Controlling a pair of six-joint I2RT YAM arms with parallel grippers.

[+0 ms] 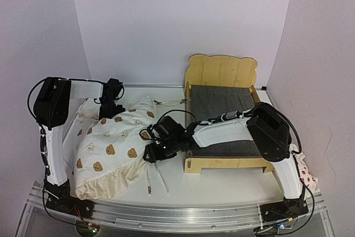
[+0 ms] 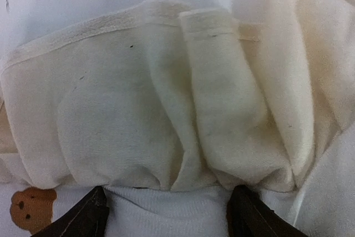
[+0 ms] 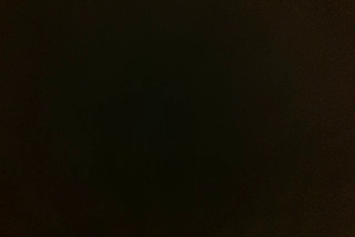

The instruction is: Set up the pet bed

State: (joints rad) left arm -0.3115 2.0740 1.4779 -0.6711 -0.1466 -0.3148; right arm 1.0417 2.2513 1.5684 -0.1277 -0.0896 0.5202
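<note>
The light plywood pet bed with bear-ear headboard and grey felt base (image 1: 219,101) stands at the far right of the white desk (image 1: 222,190), its long axis running from near edge to far edge; the cream bear-print ruffled blanket (image 1: 116,142) lies just left of it, and the right hand (image 1: 158,147), at the blanket's right edge, is nearer the bed than the left hand (image 1: 111,109). Only the left wrist view shows the left fingers (image 2: 83,220) standing apart at the ruffle; the right wrist view is black, so the right hand's state I cannot tell.
</note>
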